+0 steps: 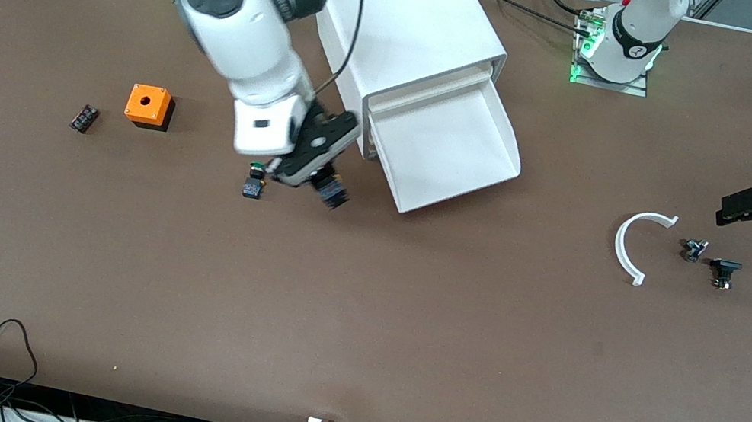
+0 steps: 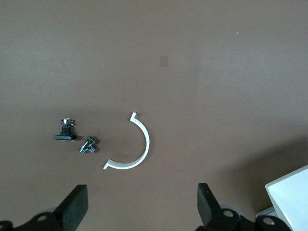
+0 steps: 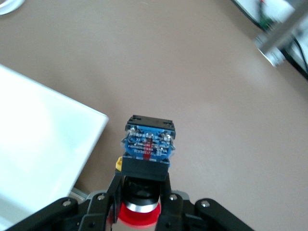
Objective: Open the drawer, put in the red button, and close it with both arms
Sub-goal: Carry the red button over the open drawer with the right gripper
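The white cabinet (image 1: 410,16) has one drawer (image 1: 449,147) pulled out, its tray empty. My right gripper (image 1: 319,182) is shut on the red button (image 3: 147,149) and holds it above the table, between the open drawer's front corner and the green-capped button (image 1: 254,182). In the right wrist view the fingers (image 3: 111,195) clamp the black body, with the red cap toward the wrist and the blue terminal end outward. The drawer (image 3: 38,144) lies beside it. My left gripper (image 1: 732,212) is open and empty over the table at the left arm's end, and waits there (image 2: 143,207).
An orange box (image 1: 148,105) and a small black part (image 1: 84,118) lie toward the right arm's end. A white curved strip (image 1: 631,244) and two small metal-and-black parts (image 1: 693,249) (image 1: 724,272) lie below the left gripper.
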You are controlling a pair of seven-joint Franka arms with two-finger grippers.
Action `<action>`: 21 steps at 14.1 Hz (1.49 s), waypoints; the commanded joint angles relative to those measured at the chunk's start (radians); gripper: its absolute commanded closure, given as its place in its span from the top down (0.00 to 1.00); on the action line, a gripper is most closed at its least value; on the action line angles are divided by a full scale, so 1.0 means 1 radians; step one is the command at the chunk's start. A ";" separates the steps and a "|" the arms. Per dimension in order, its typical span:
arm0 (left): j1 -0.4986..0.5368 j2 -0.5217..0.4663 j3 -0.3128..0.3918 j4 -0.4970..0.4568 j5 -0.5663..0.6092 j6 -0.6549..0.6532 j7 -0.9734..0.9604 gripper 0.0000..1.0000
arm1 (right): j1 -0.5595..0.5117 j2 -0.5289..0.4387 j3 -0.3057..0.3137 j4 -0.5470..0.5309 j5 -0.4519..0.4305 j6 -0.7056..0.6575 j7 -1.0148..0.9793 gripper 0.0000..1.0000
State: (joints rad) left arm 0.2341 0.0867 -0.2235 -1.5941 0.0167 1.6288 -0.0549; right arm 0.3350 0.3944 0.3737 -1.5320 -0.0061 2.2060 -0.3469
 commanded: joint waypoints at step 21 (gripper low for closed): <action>-0.002 0.024 0.000 0.042 0.014 -0.017 -0.002 1.00 | 0.372 0.353 0.002 0.328 -0.209 -0.330 -0.541 0.30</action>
State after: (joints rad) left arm 0.2342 0.0991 -0.2217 -1.5918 0.0167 1.6290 -0.0550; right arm 0.6806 0.7266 0.3780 -1.2508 -0.1963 1.9278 -0.8645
